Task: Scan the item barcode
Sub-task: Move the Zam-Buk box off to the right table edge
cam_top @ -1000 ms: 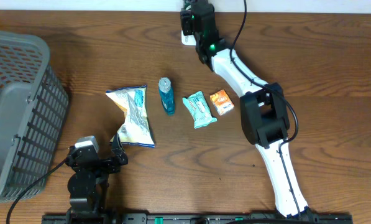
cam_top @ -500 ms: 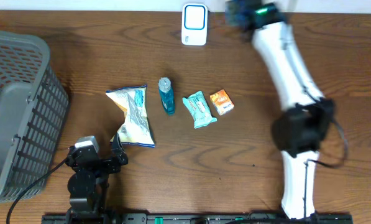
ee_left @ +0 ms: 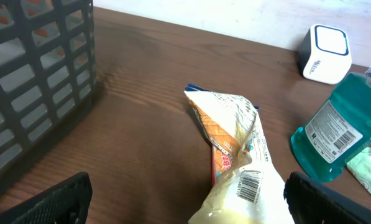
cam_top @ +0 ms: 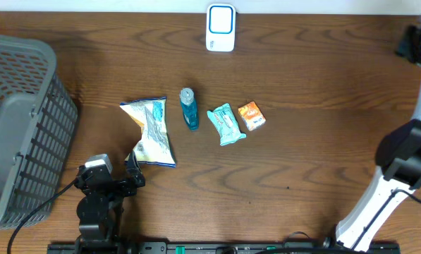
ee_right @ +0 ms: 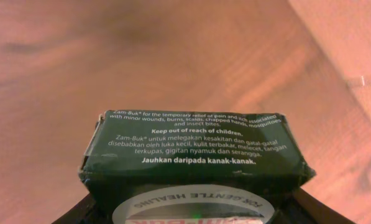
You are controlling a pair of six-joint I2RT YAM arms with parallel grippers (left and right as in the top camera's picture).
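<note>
A dark green Zam-Buk box (ee_right: 194,149) fills the right wrist view, and my right gripper (ee_right: 194,213) is shut on it, black fingers at both sides. No barcode shows on the printed face towards the camera. Seen from overhead, that gripper (cam_top: 416,37) is at the far right edge, well away from the white scanner (cam_top: 221,28) at the back centre. My left gripper (cam_top: 132,173) rests open near the front left, its fingers (ee_left: 58,200) spread around the near end of a chips bag (ee_left: 235,162) without touching it.
On the table's middle lie the chips bag (cam_top: 152,132), a blue bottle (cam_top: 189,108), a teal packet (cam_top: 226,124) and a small orange box (cam_top: 251,116). A grey mesh basket (cam_top: 20,127) stands at the left edge. The right arm (cam_top: 400,162) crosses the right side.
My right arm has swung from over the scanner at the back centre out to the far right edge, keeping the green box. The left arm has not moved.
</note>
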